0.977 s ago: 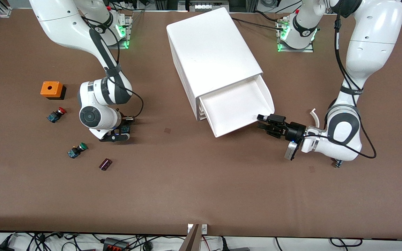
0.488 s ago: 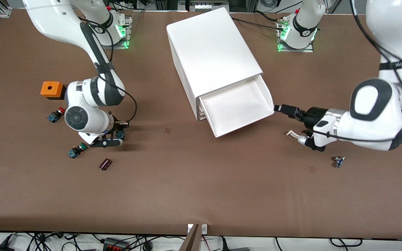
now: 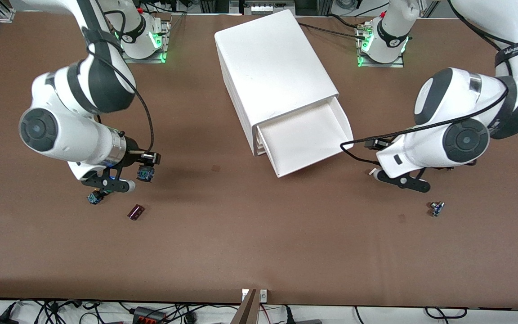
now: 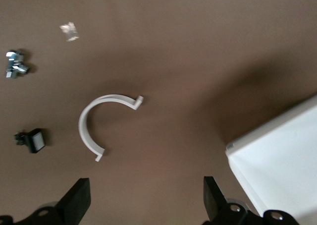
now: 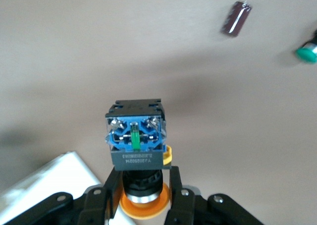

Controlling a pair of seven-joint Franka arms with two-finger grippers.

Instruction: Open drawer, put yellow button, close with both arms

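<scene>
While drawer [image 3: 306, 137] stands open, bare inside, right end effector [image 5: 139, 195] clamps yellow button [image 5: 136, 136]; left end effector [image 4: 143, 205] spread wide, holding nothing.

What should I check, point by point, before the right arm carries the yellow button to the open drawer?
1. Top drawer pulled out: ok.
2. Inside of the drawer bare, room for the button: ok.
3. Right tool shut on the yellow button, held up over the table near the right arm's end: ok.
4. Left tool open, holding nothing, off the drawer's front edge: ok.
5. Way between button and drawer free of other things on the table: ok, as far as the front view shows.
6. Grip firm enough for the carry: cannot tell.
</scene>
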